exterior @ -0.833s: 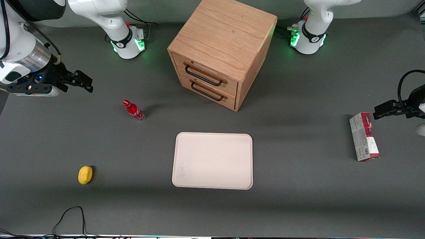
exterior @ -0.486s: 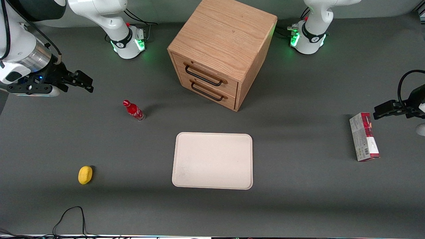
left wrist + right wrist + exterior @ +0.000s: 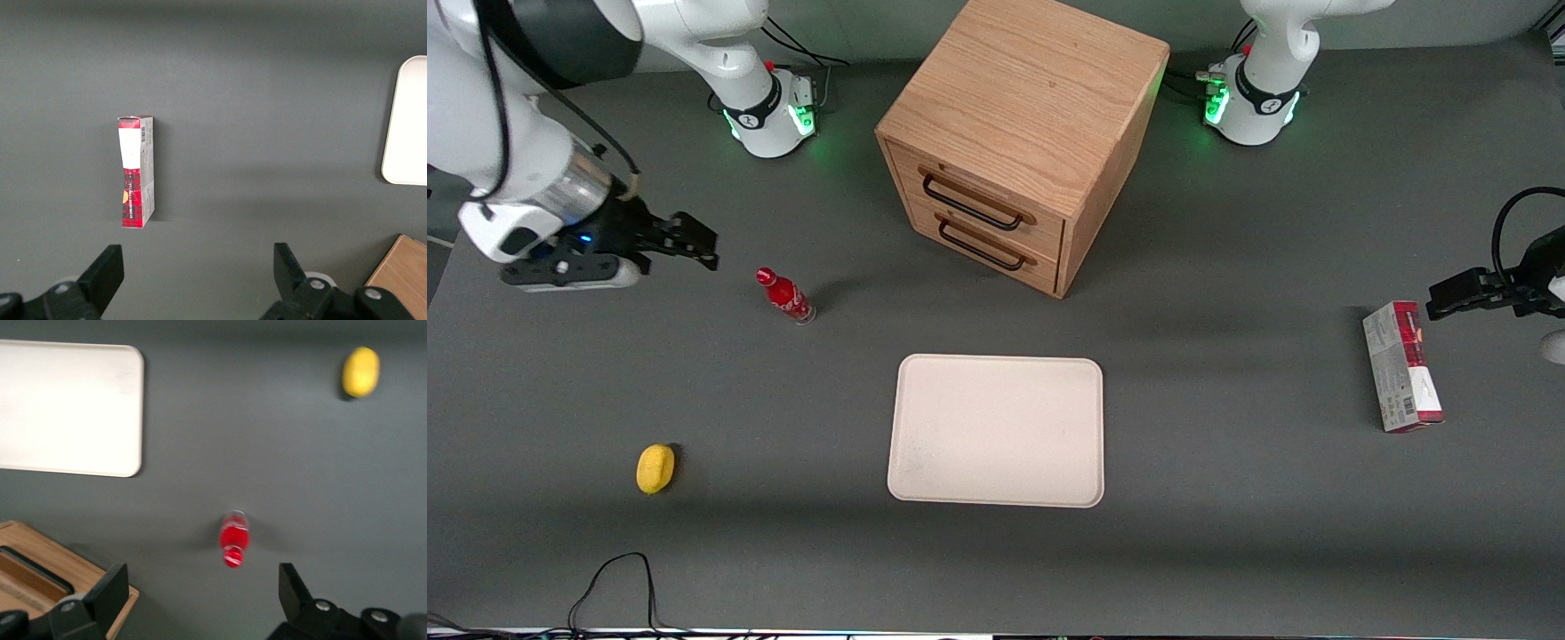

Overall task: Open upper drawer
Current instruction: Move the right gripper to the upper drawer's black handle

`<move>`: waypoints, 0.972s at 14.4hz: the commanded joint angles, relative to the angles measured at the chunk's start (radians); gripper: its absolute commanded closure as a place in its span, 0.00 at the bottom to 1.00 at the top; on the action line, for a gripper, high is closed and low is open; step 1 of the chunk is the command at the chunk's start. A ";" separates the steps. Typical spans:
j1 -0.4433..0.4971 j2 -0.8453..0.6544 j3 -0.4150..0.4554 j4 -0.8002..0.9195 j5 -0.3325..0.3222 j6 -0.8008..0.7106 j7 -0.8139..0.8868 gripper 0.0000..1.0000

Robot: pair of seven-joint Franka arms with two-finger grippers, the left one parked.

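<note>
The upper drawer [image 3: 985,197] is the top one of two in the oak cabinet [image 3: 1032,89] and sits shut, its black bar handle [image 3: 970,204] flush against the front. My right gripper [image 3: 695,241] hangs open and empty over the table, well off toward the working arm's end from the cabinet, beside the red bottle. In the right wrist view the open gripper [image 3: 202,587] has the red bottle in view between its fingers, just beyond their tips, and a corner of the cabinet [image 3: 40,577] with a black handle shows by one finger.
A red bottle [image 3: 785,297] [image 3: 233,539] stands upright between the gripper and the cabinet. A cream tray [image 3: 996,431] lies nearer the camera than the cabinet. A yellow lemon [image 3: 655,468] lies near the front edge, and a red and white carton [image 3: 1402,366] lies toward the parked arm's end.
My right gripper has moved toward the cabinet and the red bottle, and slightly nearer the camera. The drawers and the other objects have not moved.
</note>
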State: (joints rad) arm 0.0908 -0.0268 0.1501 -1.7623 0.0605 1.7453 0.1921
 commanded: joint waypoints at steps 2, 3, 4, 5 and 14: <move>0.004 0.162 0.172 0.210 0.018 -0.027 -0.020 0.00; 0.004 0.185 0.216 0.230 0.016 -0.026 -0.022 0.00; 0.004 0.200 0.264 0.237 0.021 -0.026 -0.040 0.00; 0.004 0.217 0.310 0.245 0.021 -0.026 -0.077 0.00; 0.013 0.373 0.566 0.248 0.015 -0.018 -0.266 0.00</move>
State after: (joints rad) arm 0.1031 0.2890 0.6953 -1.5477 0.0649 1.7444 -0.0224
